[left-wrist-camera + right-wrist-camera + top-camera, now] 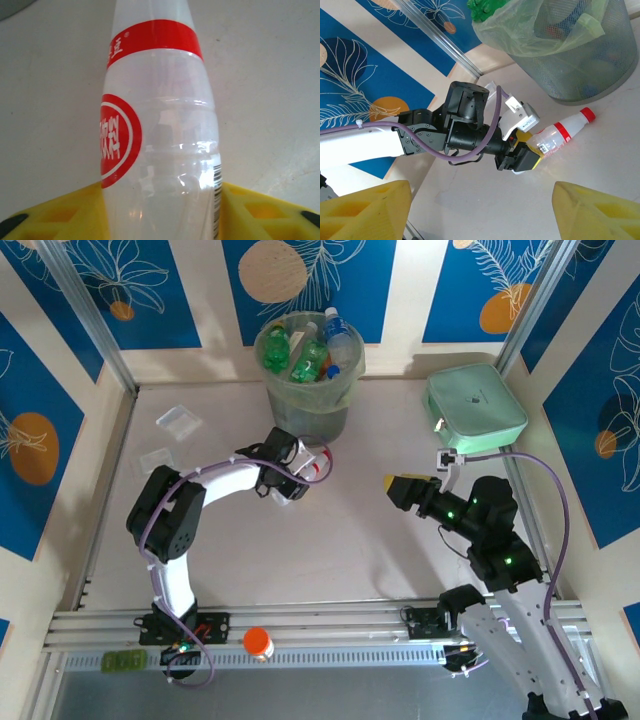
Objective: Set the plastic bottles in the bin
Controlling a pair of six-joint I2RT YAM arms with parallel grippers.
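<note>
Left fingers (pixel 55 215) pinch the red-capped bottle (pixel 160 150) beside the bin (pixel 310 412); next it likely needs lifting over the rim.

I get bright, even light from overhead in the top view: the table (pixel 340 540) reads pale, with only soft, faint shadows beside both arms and at the foot of the bin (pixel 300 410). The frame posts (pixel 90 315) bow slightly near the edges of that view. On the left wrist camera the bottle (pixel 160 150) sits so close that it looks a little soft, with small white glints on its clear plastic. On the right wrist camera the right gripper (pixel 482 205) shows its yellow fingers (pixel 367 212) blurred at the bottom, while things farther off are sharp.
</note>
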